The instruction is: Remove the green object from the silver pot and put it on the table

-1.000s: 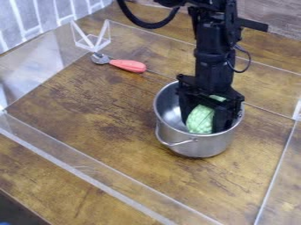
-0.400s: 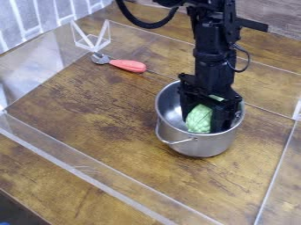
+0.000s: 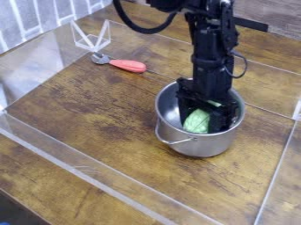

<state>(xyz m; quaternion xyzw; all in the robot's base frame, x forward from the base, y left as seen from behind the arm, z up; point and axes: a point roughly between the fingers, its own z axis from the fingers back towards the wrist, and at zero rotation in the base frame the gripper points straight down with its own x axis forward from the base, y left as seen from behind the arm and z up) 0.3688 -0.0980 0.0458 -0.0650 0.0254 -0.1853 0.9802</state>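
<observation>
The silver pot (image 3: 192, 139) stands on the dark wood table (image 3: 94, 105), right of centre. The green object (image 3: 199, 121), light green and bumpy, lies inside it. My black gripper (image 3: 201, 109) reaches straight down into the pot, with its fingers on either side of the green object's top. Whether the fingers press on it I cannot tell. The gripper body hides the object's upper part. The pot's thin wire handle (image 3: 174, 142) hangs at the front rim.
A small red-handled tool (image 3: 122, 64) lies on the table at the back left. A clear folded stand (image 3: 91, 37) is behind it. Clear acrylic walls (image 3: 70, 167) run along the table's edges.
The gripper has sunk a little deeper into the pot and over the green object. The pot and the red-handled tool have not moved.
</observation>
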